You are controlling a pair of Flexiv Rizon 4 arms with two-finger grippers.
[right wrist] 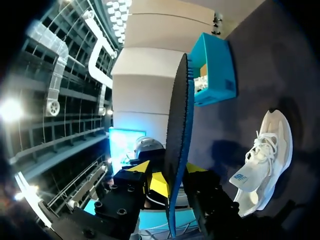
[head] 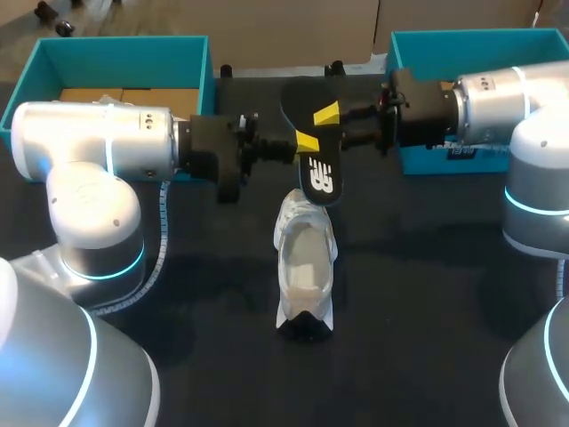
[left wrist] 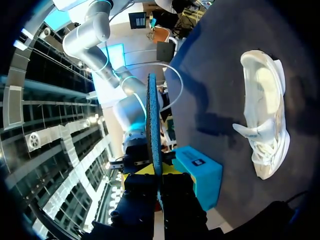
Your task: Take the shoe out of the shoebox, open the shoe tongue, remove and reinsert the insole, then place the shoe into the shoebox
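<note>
Above the middle of the dark table [head: 427, 294] you have the black insole [head: 318, 173] held in the air, and both arms have hold of it. Your left gripper [head: 302, 147] comes in from the left and your right gripper [head: 331, 120] from the right, and they meet on the insole's upper part. In the head view a yellow tip of each lies on the face turned to the camera. Seen from your left wrist, the insole [left wrist: 154, 125] stands edge-on in the left gripper [left wrist: 159, 180], whose jaws are drawn narrow and press it from both sides. From your right wrist it is the same: the insole [right wrist: 180, 130] runs edge-on through the right gripper [right wrist: 175, 182], clamped between the two yellow tips. Just below the insole the white shoe [head: 305, 267] [left wrist: 265, 125] [right wrist: 262, 160] rests on the table, sole down and mouth facing up, lying lengthwise away from you and free of both grippers. Both wrist cameras see it off to one side of the grippers. Your left teal box [head: 124, 53] sits at the far left of the table with brown card inside. Your right teal box [head: 462, 40] sits at the far right, partly behind the right arm.
</note>
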